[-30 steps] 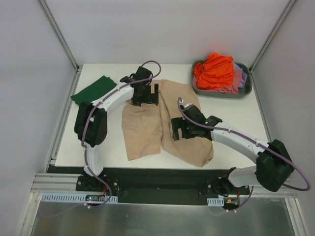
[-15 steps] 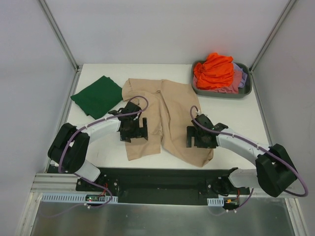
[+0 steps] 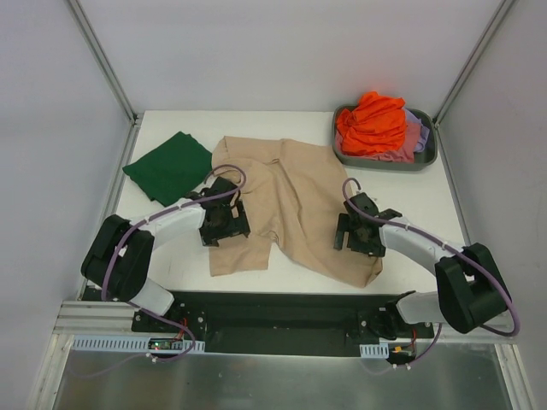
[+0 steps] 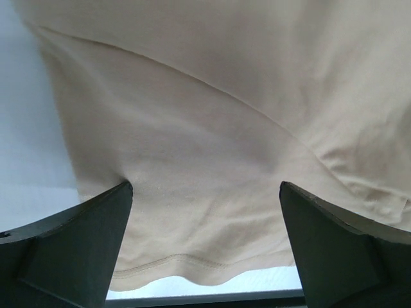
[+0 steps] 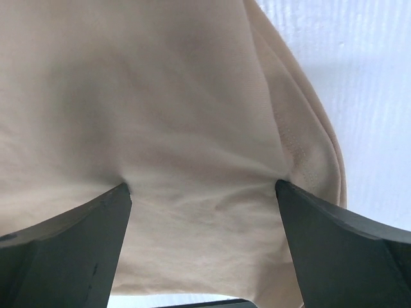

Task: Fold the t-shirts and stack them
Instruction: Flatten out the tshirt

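A large beige t-shirt (image 3: 286, 201) lies spread on the white table (image 3: 427, 192), its hem near the front edge. My left gripper (image 3: 224, 224) is open and pressed down on the shirt's left part (image 4: 205, 160); both fingertips dent the cloth. My right gripper (image 3: 357, 236) is open and pressed down on the shirt's right part (image 5: 192, 128) the same way. A dark green t-shirt (image 3: 169, 166) lies folded at the back left. Orange (image 3: 373, 121), pink (image 3: 416, 135) and lavender tees sit in the tub.
A grey plastic tub (image 3: 427, 154) stands at the back right corner. Bare table shows beside the shirt in both wrist views (image 4: 26, 128) (image 5: 359, 83). The table's front edge lies just below the shirt's hem (image 4: 192, 296).
Both grippers have come down toward the front of the table, the left from the back of the shirt. The beige shirt has spread wider and flatter, its halves pulled apart.
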